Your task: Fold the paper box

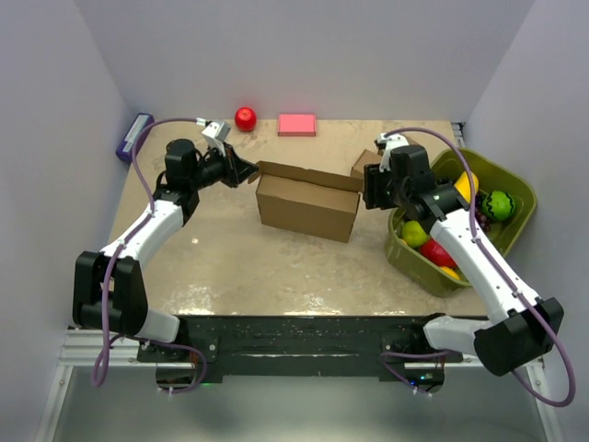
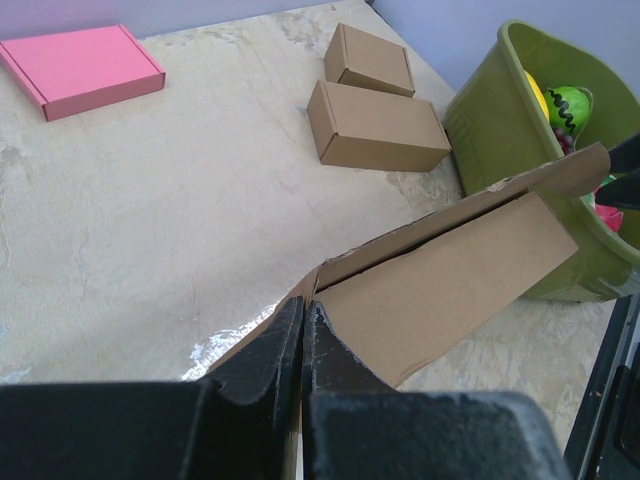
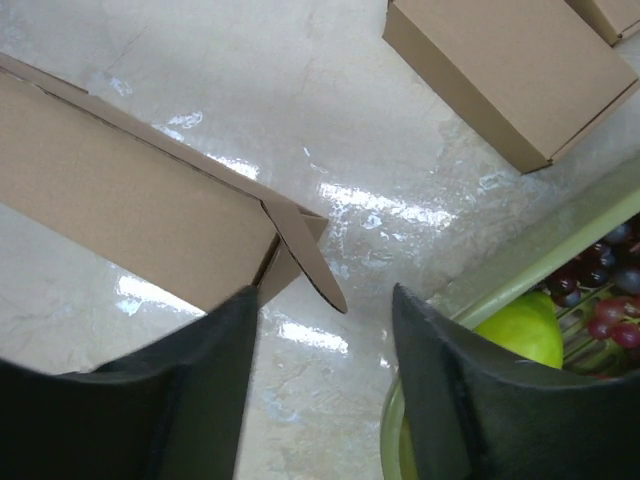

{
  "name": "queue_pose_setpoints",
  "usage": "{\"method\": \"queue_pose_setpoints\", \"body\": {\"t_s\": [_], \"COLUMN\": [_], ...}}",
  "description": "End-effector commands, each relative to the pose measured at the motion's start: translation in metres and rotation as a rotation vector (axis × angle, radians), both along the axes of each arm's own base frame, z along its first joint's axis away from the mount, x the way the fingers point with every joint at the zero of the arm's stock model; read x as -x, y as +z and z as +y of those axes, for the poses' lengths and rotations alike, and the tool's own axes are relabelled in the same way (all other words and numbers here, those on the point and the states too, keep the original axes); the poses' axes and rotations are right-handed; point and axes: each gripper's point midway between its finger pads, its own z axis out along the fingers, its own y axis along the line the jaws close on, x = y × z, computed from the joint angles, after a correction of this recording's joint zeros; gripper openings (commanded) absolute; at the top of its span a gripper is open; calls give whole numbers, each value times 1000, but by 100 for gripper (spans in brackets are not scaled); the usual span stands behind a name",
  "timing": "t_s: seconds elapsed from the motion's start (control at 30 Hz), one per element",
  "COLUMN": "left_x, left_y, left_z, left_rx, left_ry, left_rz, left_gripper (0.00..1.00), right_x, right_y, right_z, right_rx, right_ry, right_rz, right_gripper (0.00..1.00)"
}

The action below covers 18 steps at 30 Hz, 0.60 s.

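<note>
The large plain brown cardboard paper box (image 1: 308,207) stands at the centre of the pale, glossy table (image 1: 239,267). Its long side runs roughly from 9 to 3 o'clock, and a flap stands up along its far long edge.

My left gripper (image 1: 247,171) is at the box's 10 o'clock corner, clenched on the cardboard there. In my left wrist view the black fingers (image 2: 335,355) are pressed together with a thin strip of brown board showing between them, and the box body stretches away toward 2 o'clock.

My right gripper (image 1: 368,191) is at the box's 3 o'clock end, released and grasping nothing. Its fingers (image 3: 200,390) are spread wide with only table showing between them. A loose pointed end flap (image 3: 305,255) juts from the box end just ahead of that gap. My left fingertip is just beside the box's lower corner, and I cannot tell whether it touches.

Two small closed brown cardboard boxes (image 2: 378,125) lie side by side near 1 o'clock. An olive-green plastic bin (image 1: 504,171) sits at 3 o'clock, holding a green apple (image 3: 520,330) and dark grapes (image 3: 605,280) among other fruit. A red round fruit (image 1: 245,118) and a flat pink box (image 1: 296,124) lie at 12 o'clock along the far edge. A purple object (image 1: 133,136) rests against the wall at 10 o'clock.
</note>
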Motion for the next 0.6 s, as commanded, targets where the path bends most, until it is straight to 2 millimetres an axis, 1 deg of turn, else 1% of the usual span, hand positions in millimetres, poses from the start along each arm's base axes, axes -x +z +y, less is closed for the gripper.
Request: {"method": "queue_pose_setpoints", "body": {"t_s": [0.0,0.03,0.13,0.17,0.23,0.27,0.33,0.37,0.4,0.43,0.47,0.5,0.57], "left_x": [-4,-3,-3,-3,-3,-3,-2,-1,0,0,1,2,2], "left_y": [13,13,13,13,13,13,13,11,10,8,8,8,7], "left_z": [-6,-7,-7,-8,-8,-9,-10,-11,-14,-13,-13,-14,-13], "left_rx": [17,19,22,23,26,28,25,23,20,11,8,5,-6], "left_ry": [-2,-2,3,3,5,7,10,12,10,19,22,21,33], "left_rz": [-11,-7,-1,-2,4,8,7,16,16,20,21,19,20], "left_gripper": [0,0,0,0,0,0,0,0,0,0,0,0,0], "right_x": [-7,-7,-8,-7,-8,-10,-10,-13,-15,-14,-16,-17,-19], "right_y": [1,1,0,0,0,4,0,7,3,3,7,6,12], "right_z": [13,15,22,26,28,28,28,29,30,30,33,35,41], "right_rx": [-31,-38,-54,-57,-71,-72,-76,-81,-88,-87,-93,-101,-112], "right_ry": [27,30,34,37,16,4,-32,-48,-72,-81,-88,-102,-100], "right_rz": [-22,-19,-11,-8,4,0,32,22,46,59,58,67,65], "right_gripper": [48,36,24,22,18,17,12,11,10,9,8,8,6]}}
